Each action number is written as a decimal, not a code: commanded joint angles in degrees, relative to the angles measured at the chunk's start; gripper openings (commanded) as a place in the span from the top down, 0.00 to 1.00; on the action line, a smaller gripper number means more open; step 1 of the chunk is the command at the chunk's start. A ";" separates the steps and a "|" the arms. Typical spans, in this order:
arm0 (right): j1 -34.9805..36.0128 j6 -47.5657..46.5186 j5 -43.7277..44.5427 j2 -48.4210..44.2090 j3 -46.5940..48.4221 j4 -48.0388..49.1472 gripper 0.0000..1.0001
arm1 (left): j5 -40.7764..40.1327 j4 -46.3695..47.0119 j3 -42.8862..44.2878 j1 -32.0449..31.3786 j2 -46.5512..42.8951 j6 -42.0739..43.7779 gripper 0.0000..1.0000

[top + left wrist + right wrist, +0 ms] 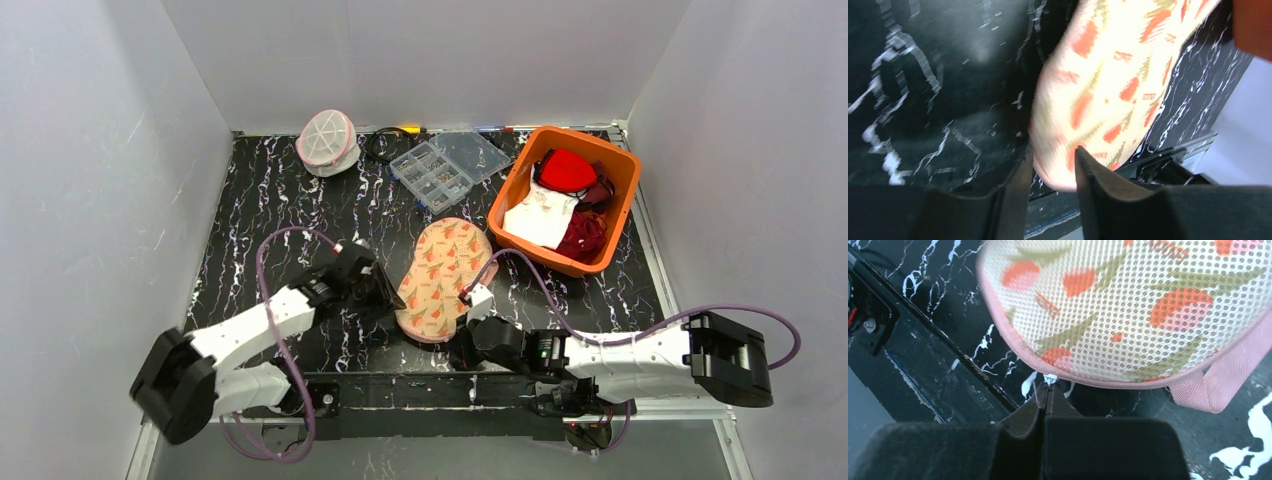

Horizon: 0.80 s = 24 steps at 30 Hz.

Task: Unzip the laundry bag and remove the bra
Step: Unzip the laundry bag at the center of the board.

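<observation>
The laundry bag (326, 140), a round white mesh pod with a pink rim, sits at the back left, far from both grippers. A peanut-shaped tulip-print mesh pouch (440, 278) with a pink zip rim lies in the middle. My right gripper (464, 330) is at its near end, shut on the pouch's small white zip pull (1049, 379); it also shows in the right wrist view (1047, 386). My left gripper (386, 292) is open, its jaws astride the pouch's near left edge (1083, 100) in the left wrist view (1053, 154). No bra shows.
An orange bin (620, 165) of red and white clothes stands at the right. A clear compartment box (448, 165) lies open at the back, with a black cable (378, 146) beside it. The black rail of the arms' mount is just in front of the pouch's near end.
</observation>
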 commanded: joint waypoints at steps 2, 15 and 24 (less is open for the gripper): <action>0.13 0.66 -0.04 4.23 5.36 6.78 0.99 | -5.58 -12.31 -6.48 0.46 -15.82 -5.86 0.42; 0.11 -0.57 -6.87 17.45 13.23 14.30 0.99 | -5.23 -5.14 -15.18 -7.07 -26.57 -16.08 0.22; 0.11 -3.15 -11.23 18.86 14.44 16.11 0.99 | -6.29 2.36 -14.82 -7.89 -15.67 -18.49 0.32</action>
